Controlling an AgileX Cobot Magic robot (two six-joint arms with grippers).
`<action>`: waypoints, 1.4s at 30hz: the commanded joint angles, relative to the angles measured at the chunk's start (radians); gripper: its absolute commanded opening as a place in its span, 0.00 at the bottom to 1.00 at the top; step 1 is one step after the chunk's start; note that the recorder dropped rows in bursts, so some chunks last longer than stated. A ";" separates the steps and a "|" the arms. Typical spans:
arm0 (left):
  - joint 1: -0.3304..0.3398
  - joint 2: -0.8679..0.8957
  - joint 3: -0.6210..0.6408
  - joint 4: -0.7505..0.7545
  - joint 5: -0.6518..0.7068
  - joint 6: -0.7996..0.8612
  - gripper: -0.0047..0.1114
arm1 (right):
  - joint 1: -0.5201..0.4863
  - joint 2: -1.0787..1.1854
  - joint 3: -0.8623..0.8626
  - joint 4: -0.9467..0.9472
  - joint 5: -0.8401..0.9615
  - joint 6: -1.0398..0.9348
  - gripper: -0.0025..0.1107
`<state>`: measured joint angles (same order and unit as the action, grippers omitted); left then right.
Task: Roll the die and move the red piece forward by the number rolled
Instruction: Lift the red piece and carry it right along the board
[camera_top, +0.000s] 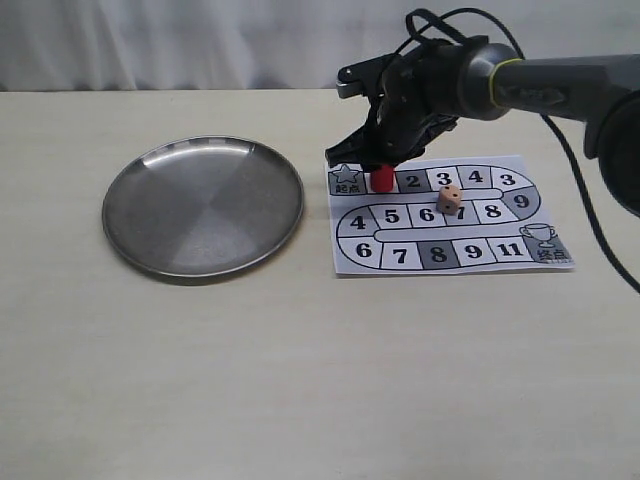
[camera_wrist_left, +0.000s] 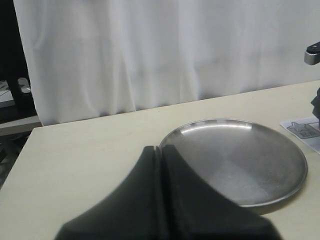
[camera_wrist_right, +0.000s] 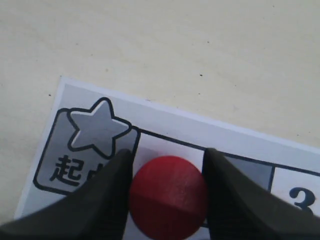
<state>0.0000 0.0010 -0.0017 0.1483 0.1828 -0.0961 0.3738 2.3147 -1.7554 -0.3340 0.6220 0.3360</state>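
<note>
The right gripper (camera_wrist_right: 166, 156), a black two-fingered claw on a grey arm, has its jaws narrowed around the small bright-red cylindrical piece (camera_wrist_right: 167, 199), one finger (camera_wrist_right: 107, 192) against each side. The piece stands on the printed paper game board (camera_wrist_right: 240, 135), on the square between the star start square and square 2. The left gripper (camera_wrist_left: 160, 152) hangs with its black jaws pressed together, holding nothing, above the table near the round stainless-steel plate (camera_top: 203, 205), which shows bare brushed metal across its face. The pale beige wooden die (camera_top: 450, 200) sits on the board's middle row at square 7. Board and plate lie apart on a pale beige tabletop (camera_top: 300, 380) with a white curtain (camera_top: 200, 40) behind.
</note>
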 joint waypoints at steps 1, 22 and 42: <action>-0.001 -0.001 0.002 -0.004 -0.009 -0.002 0.04 | -0.002 0.018 0.005 0.015 0.020 0.005 0.06; -0.001 -0.001 0.002 -0.004 -0.009 -0.002 0.04 | -0.001 -0.182 -0.047 -0.038 0.097 0.008 0.06; -0.001 -0.001 0.002 -0.004 -0.009 -0.002 0.04 | -0.127 -0.127 0.115 0.013 -0.061 0.088 0.06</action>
<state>0.0000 0.0010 -0.0017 0.1483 0.1828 -0.0961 0.2611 2.1369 -1.6872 -0.3408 0.6352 0.3975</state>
